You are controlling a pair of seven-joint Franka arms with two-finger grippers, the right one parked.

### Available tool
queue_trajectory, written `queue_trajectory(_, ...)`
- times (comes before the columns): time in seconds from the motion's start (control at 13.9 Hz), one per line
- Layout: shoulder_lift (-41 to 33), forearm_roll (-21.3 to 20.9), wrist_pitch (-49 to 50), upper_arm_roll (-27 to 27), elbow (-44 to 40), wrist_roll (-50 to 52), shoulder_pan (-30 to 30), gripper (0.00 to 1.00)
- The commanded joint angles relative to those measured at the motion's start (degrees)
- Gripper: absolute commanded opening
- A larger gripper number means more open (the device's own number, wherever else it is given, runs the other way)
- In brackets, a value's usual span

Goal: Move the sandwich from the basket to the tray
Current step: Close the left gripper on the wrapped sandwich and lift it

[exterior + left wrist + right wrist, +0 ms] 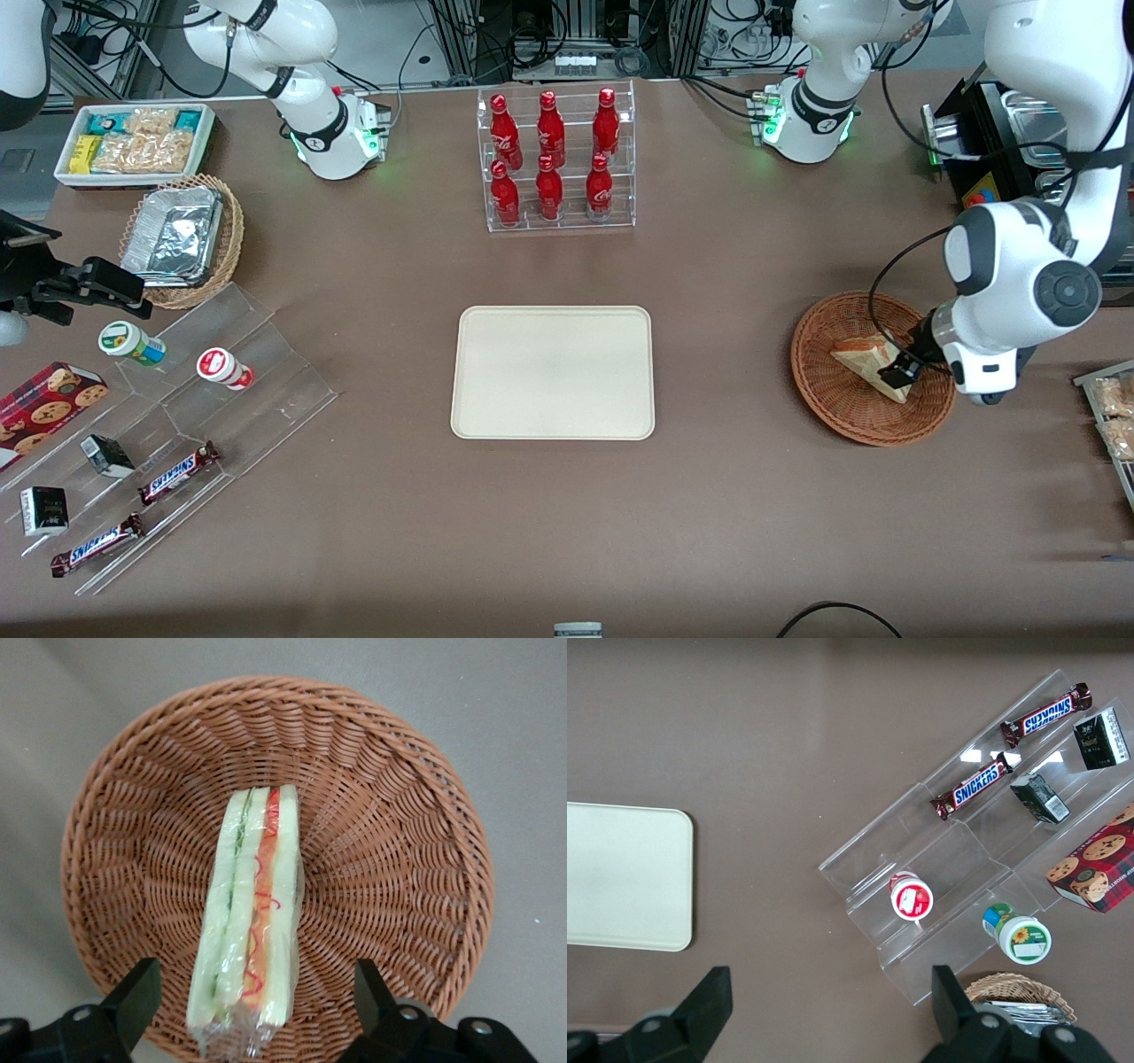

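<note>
The sandwich [252,921] lies in the brown basket [873,368], at the working arm's end of the table. The gripper [252,1001] hangs just above it with its fingers [133,997] spread wide apart, one on each side. They seem not to touch the bread, though that is hard to tell. The tray [554,372] sits mid-table, well apart from the basket.
</note>
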State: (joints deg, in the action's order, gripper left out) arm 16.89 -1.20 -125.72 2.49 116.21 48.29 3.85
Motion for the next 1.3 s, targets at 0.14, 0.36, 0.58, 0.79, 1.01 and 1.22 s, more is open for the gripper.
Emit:
queue_trajectory(0.14,1.6,-0.3,-1.3,0.0,0.9,1.1,0.0,0.98)
queue_trajectory(0.36,4.1,-0.4,-2.9,0.0,0.9,1.1,-0.1,0.99)
queue_trajectory(0.58,4.8,-0.7,-3.5,0.0,0.9,1.0,-0.1,0.87)
queue_trajectory(0.79,4.4,-0.7,-3.1,0.0,1.8,1.0,0.0,0.46)
queue_trajectory(1.01,3.0,-0.6,0.7,0.0,0.2,1.6,-0.1,0.33)
queue_trajectory(1.22,1.9,-0.6,7.7,0.3,-5.5,1.7,-1.5,0.33)
